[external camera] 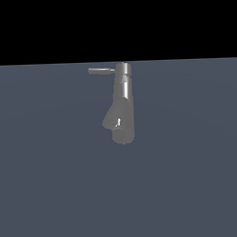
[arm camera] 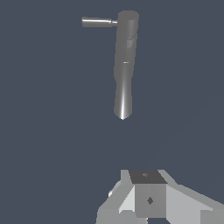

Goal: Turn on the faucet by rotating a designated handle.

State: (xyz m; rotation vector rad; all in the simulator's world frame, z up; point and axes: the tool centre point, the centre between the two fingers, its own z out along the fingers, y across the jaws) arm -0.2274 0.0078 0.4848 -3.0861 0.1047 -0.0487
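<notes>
In the exterior view the handle [external camera: 101,70] is seen pointing left from the cap of the faucet [external camera: 123,103], which stands mid-surface. No contact is made yet; the approach is judged the step in hand. The gripper [arm camera: 146,199] is well apart; its jaws' opening cannot be told. Open room is seen all round.

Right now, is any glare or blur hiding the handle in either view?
No. Exterior view: handle sharp, faucet carries only soft highlights, black band above. Wrist view: handle crisp, bright streak low on the faucet; no cast shadows.
</notes>
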